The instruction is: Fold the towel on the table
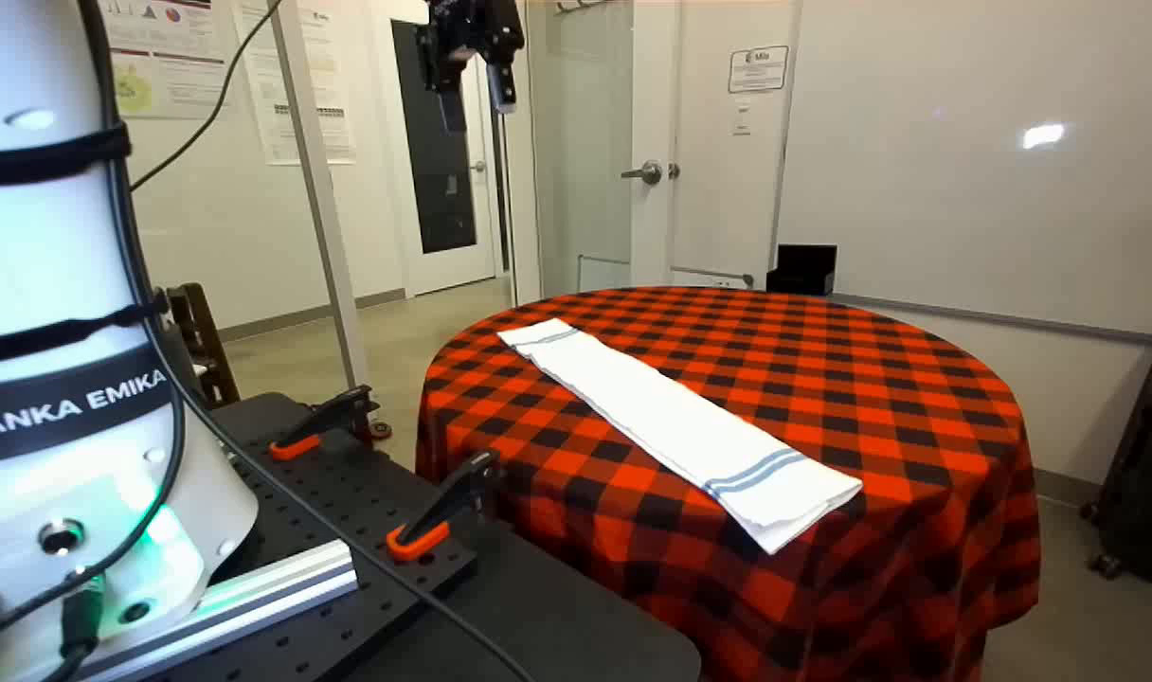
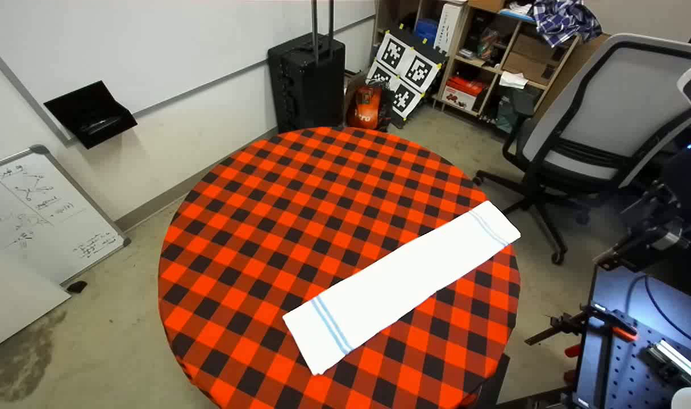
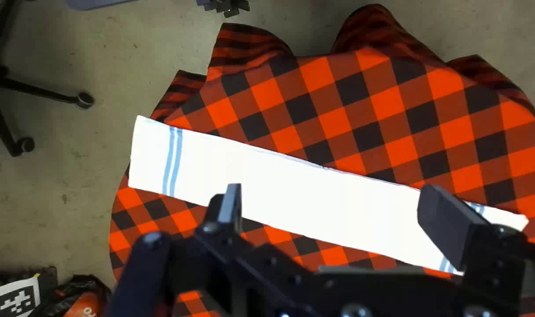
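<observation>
Biggest risk from here is probably the pinch. The towel [image 2: 402,287] is thin and lies pretty much flush on the table [image 2: 300,193], so there's not much of an edge for the jaws to catch. They're spread wide right now with nothing between them, hanging well above the towel. Come down too shallow and they'd likely just skim the fabric; too deep and they could grab the checked cloth [image 1: 917,407] as well and drag the whole lot. Layers are the other gotcha: the towel looks like more than one ply, so a sloppy grab might lift only the top one and open up the strip. Also, one end sits right at the table's rim, over toward the office chair [image 2: 601,113], maybe poking slightly past it, so a tug that way could send it over the side.

As for looks: long, narrow white strip lying slantwise across one side of the table, with a pair of blue stripes [image 2: 330,326] near each end. Mostly flat and tidy, slightly wavy along the long edges. In an exterior view the near end [image 1: 789,502] looks scruffier, with layer edges not quite lined up.
</observation>
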### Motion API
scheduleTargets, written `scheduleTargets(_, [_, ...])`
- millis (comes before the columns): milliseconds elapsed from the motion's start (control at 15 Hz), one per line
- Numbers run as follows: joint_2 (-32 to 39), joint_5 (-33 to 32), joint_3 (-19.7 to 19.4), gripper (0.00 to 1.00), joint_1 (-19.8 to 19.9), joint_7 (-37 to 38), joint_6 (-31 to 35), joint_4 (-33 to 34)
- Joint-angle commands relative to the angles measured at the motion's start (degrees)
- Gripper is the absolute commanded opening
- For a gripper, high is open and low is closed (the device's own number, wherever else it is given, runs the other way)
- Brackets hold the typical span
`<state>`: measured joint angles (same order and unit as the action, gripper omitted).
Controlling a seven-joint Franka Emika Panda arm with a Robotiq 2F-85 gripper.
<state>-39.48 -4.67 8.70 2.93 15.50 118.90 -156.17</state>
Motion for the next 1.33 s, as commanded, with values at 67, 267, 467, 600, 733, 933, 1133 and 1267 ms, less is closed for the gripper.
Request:
scheduleTargets(67, [0.0, -0.4, -0.5, 1.00, -0.5, 0.3, -0.2, 0.1])
scheduleTargets(267, [0.0, -0.4, -0.5, 1.00, -0.5, 0.3, -0.2, 0.1])
scheduleTargets(467, [0.0, -0.4, -0.5, 1.00, -0.5, 0.3, -0.2, 0.1])
scheduleTargets(600, [1.9, 0.8, -2.3, 1.00, -0.8, -1.8, 0.5, 0.9])
scheduleTargets(733, [4.6, 2.0, -5.3, 1.00, -1.0, -5.7, 0.5, 2.0])
scheduleTargets(933, [8.5, 2.3, -9.6, 1.00, 0.8, -9.3, 1.0, 3.7])
scheduleTargets(1133, [13.6, 1.5, -12.5, 1.00, 4.1, -7.3, 3.2, 5.9])
scheduleTargets(1267, [17.0, 2.8, -14.7, 1.00, 5.6, -7.4, 5.4, 7.2])
